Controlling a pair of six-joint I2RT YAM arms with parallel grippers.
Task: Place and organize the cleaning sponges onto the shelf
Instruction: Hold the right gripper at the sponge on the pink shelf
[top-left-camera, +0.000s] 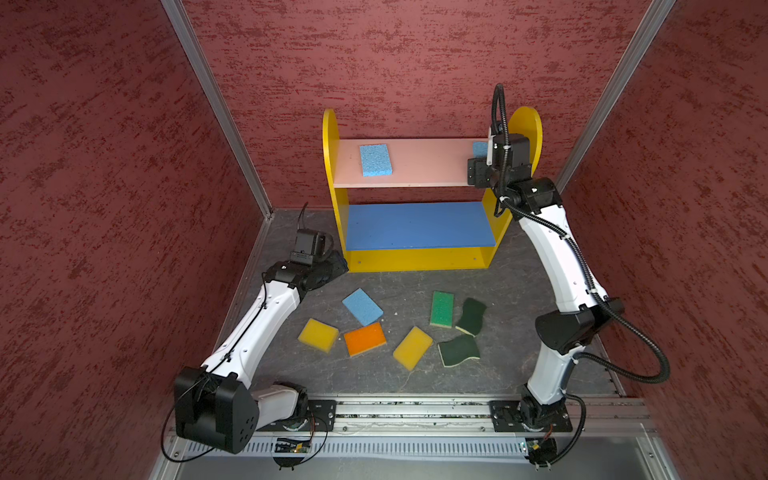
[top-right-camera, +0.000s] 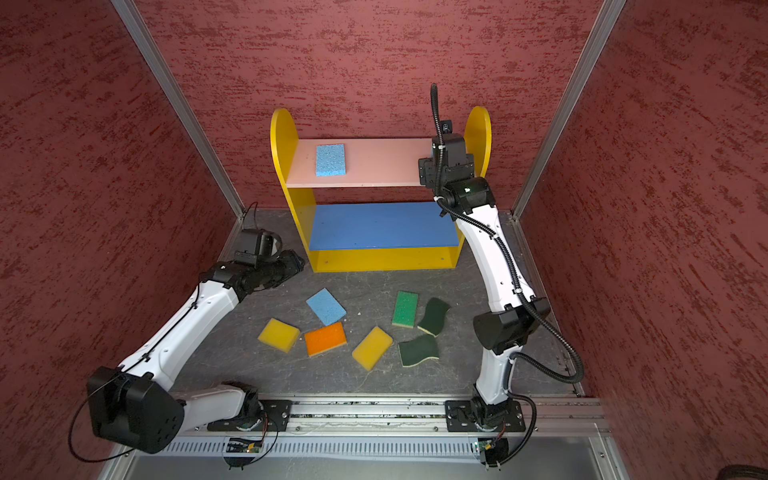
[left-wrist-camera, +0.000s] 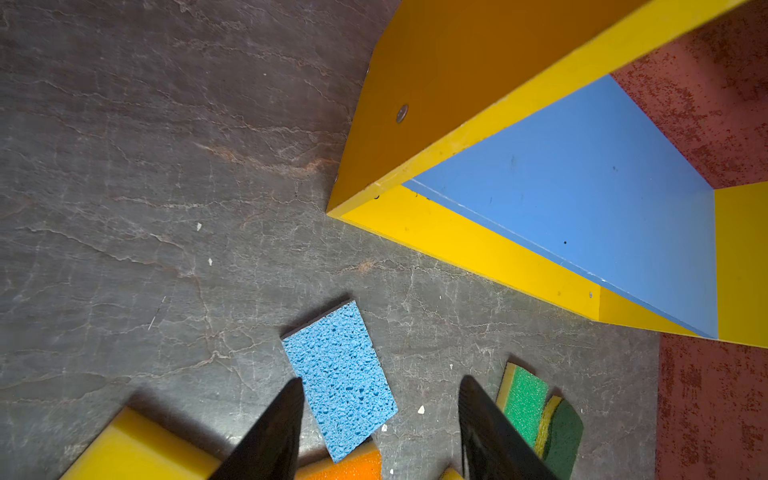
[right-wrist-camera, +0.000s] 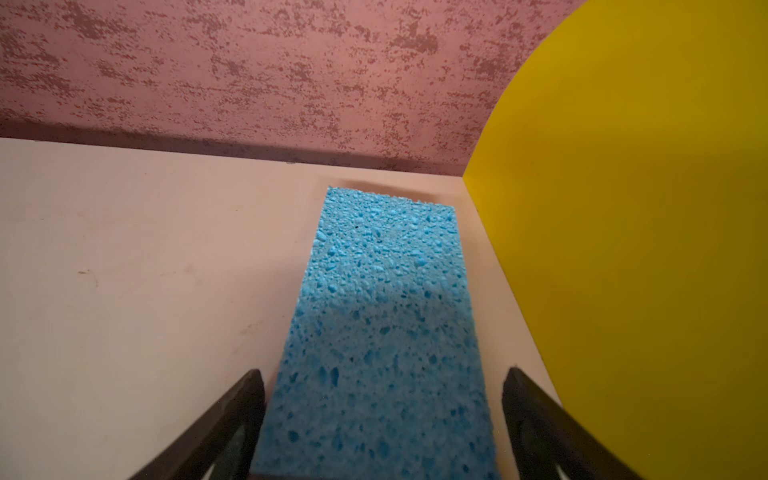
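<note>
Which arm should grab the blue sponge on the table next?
Left. The left gripper, open, hangs close to that blue sponge; the right gripper is at the shelf's pink board, astride another sponge.

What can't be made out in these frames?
- Light blue sponge at the pink board's right end: in a top view, the right arm's wrist covers all but a corner.
- Shelf bottom level: both top views, the blue board covers all but its front strip.
- Orange sponge: left wrist view, cut by the bottom edge.

Yellow-sided shelf (top-left-camera: 415, 259): light blue porous left sponge (top-left-camera: 376, 160) and right sponge (right-wrist-camera: 386, 332) lay flat on its pink upper board (top-left-camera: 432, 162); seven mixed sponges (top-left-camera: 365, 338) lay scattered on the tabletop (top-left-camera: 415, 286).
</note>
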